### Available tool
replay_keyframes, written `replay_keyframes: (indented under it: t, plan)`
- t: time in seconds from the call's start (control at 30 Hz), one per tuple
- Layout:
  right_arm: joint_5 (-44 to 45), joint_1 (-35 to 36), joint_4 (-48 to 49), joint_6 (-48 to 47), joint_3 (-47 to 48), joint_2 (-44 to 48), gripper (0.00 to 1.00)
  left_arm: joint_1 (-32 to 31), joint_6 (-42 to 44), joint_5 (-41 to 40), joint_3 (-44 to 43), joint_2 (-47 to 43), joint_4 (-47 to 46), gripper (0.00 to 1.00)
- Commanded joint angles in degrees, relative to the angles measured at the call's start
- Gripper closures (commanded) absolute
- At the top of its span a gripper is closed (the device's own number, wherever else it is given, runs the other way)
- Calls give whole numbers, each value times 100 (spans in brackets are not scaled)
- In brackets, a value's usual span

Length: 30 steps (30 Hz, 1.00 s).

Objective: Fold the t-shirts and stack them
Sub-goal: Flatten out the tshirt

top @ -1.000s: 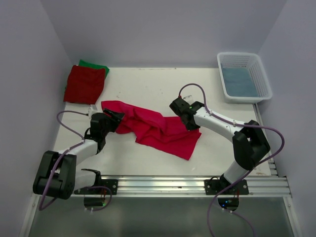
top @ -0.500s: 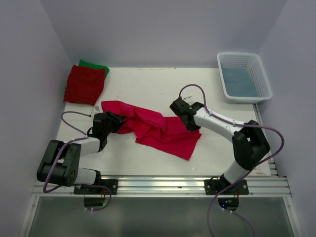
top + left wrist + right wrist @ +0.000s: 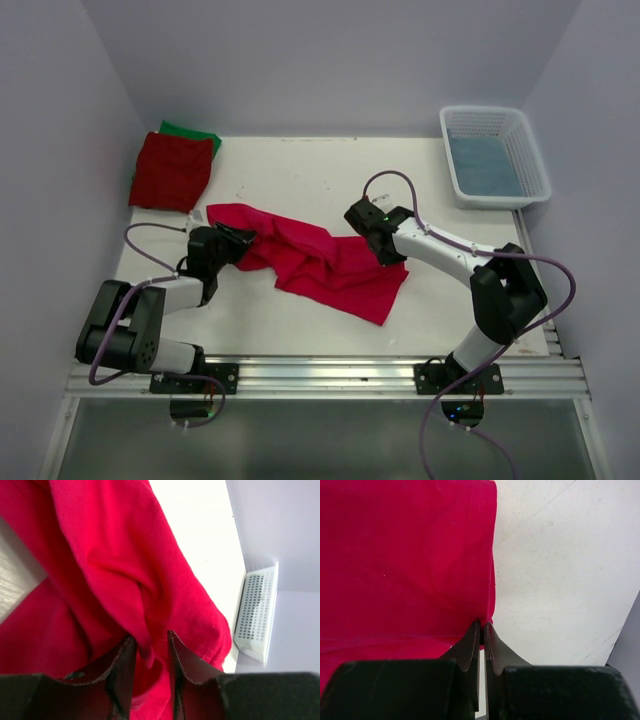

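Inside the left pincer [image 3: 150,639], barely spread, sits a crimson-pink t-shirt [image 3: 125,555] fold; right pincer [image 3: 481,625] pinches its edge.

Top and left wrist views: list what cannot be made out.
Top view: green cloth t-shirt, mostly under folded darker red t-shirt.
Top view: blue contents of white latticed plastic basket, too small.
Left wrist view: whether left gripper grips the crimson-pink t-shirt; cloth fills the gap.
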State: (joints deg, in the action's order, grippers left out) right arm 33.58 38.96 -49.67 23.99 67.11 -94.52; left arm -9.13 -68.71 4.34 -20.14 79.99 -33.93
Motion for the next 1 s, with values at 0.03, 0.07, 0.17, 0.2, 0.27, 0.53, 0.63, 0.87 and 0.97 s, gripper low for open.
replay_keyframes:
  t: [0.03,0.07,0.17,0.2,0.27,0.53,0.63,0.87,0.97]
  plan:
    - [263,-29,45,-17,48,-40,100,7,-169,163,-192,158,-632,68]
    - [271,-29,54,-17,39,-40,100,7,-187,216,-209,193,-650,69]
    - [280,-29,45,-17,48,-49,100,-1,-178,182,-210,202,-650,72]
    - [280,-29,54,-17,48,-58,100,7,-178,181,-218,202,-650,73]
    - [289,-29,45,-17,39,-66,100,-2,-187,199,-253,236,-650,74]
    - [289,-46,54,-17,30,-58,100,-2,-161,296,-253,185,-378,80]
    - [289,-55,45,-17,12,-66,100,-2,-117,331,-245,0,-27,94]
    - [315,-73,71,97,-84,-67,99,7,164,182,-455,-729,861,100]
    - [263,-90,71,115,-76,-75,75,7,235,85,-526,-906,1064,100]
